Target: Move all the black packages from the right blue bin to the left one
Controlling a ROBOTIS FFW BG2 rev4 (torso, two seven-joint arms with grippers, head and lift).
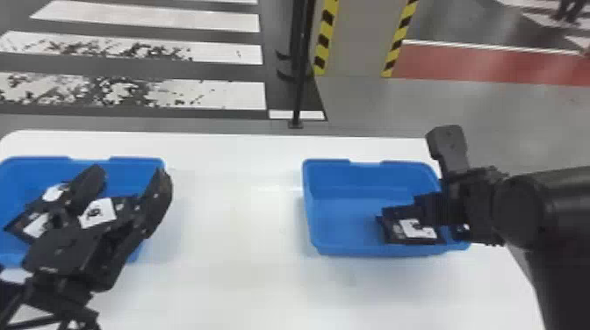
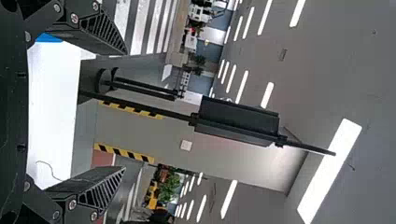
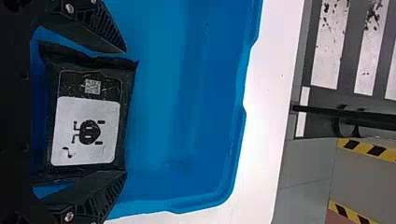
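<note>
A: Status on the move?
B: Part done, I'd say. L bin (image 1: 127,180) has a few black pkgs (image 1: 97,213) in it, exact no. unclear w/ the arm in the way.
A: And R bin (image 1: 368,184)?
B: One labelled black pkg (image 3: 85,130) that I can see, lying flat at the bin's robot-side R corner. Can't tell if there's another under it.
A: Got a grip?
B: Don't think so. R gripper (image 3: 125,112) has its fingers spread, one by each end of the pkg. Prob. needs to close, lift & carry it over.
A: L gripper (image 1: 129,173)?
B: Over L bin, fingers spread, nothing pinched.
</note>
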